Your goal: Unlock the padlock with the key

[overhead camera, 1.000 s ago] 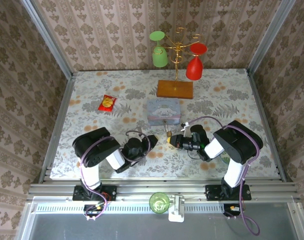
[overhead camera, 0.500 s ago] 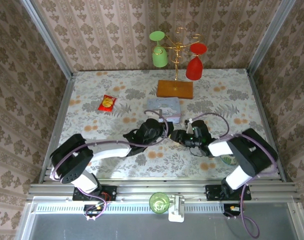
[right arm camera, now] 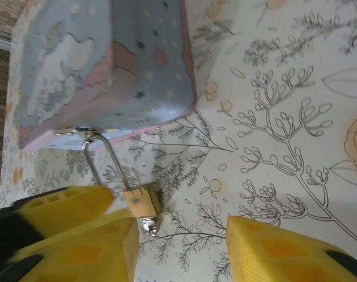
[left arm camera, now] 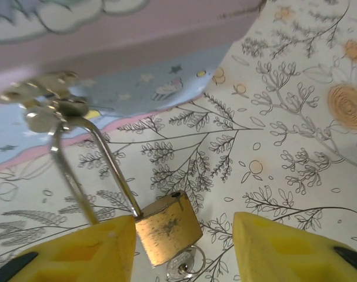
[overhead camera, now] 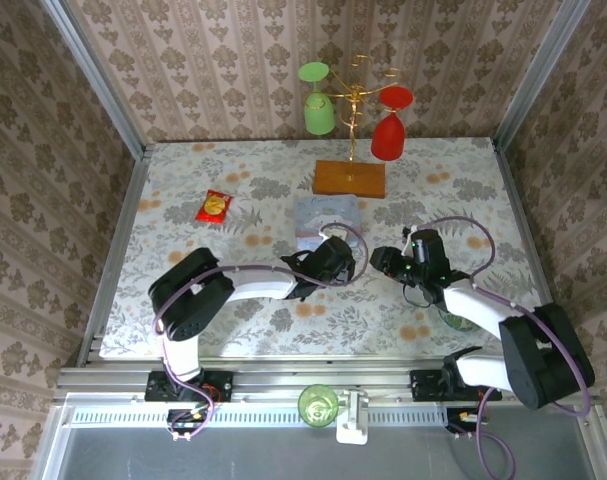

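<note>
Padlock [left arm camera: 166, 226] lies on bench [left arm camera: 296, 164], near side of blue tin [left arm camera: 137, 35], shackle hooked through the tin's hasp. One shackle leg looks sprung free; key [left arm camera: 187, 267] in keyhole. Left hand [left arm camera: 181, 238] half open astride body, gripping nothing. Right hand [right arm camera: 181, 247] half open, empty. Unlocking seemingly done; next likely unhook shackle.

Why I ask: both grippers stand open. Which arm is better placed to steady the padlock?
Left, probably: the padlock lies close between the left gripper's open fingers. The right gripper is open too, but farther back, with the padlock off beside one finger.
</note>
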Controlling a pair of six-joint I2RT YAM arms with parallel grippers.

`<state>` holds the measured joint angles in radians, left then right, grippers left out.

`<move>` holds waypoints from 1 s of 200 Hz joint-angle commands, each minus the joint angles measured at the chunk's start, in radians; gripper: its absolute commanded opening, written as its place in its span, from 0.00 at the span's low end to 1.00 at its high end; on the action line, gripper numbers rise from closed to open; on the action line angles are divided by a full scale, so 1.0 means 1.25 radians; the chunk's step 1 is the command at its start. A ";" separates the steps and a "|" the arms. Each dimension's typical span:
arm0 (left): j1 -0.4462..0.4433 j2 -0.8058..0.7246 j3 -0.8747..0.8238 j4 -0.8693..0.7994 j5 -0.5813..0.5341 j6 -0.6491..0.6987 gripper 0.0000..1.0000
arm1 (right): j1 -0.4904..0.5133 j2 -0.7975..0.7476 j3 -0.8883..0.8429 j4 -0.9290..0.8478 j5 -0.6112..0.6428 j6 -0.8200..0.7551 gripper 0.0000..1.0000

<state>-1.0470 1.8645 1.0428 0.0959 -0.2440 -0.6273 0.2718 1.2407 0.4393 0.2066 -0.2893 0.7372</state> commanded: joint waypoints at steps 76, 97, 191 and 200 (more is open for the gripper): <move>-0.032 0.063 0.139 -0.251 -0.117 0.083 0.57 | -0.023 0.011 0.087 -0.065 0.000 -0.064 0.45; -0.036 0.080 0.144 -0.263 -0.121 0.086 0.57 | -0.026 0.013 0.094 -0.065 -0.002 -0.067 0.45; -0.031 0.100 0.131 -0.271 -0.117 0.086 0.43 | -0.047 0.115 0.243 -0.085 -0.020 -0.116 0.46; -0.030 0.099 0.126 -0.268 -0.120 0.090 0.39 | -0.048 0.147 0.268 -0.088 -0.016 -0.125 0.46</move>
<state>-1.0866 1.9629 1.1984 -0.1989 -0.3676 -0.5385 0.2195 1.3598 0.6971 0.1223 -0.2993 0.6300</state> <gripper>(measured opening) 0.425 0.461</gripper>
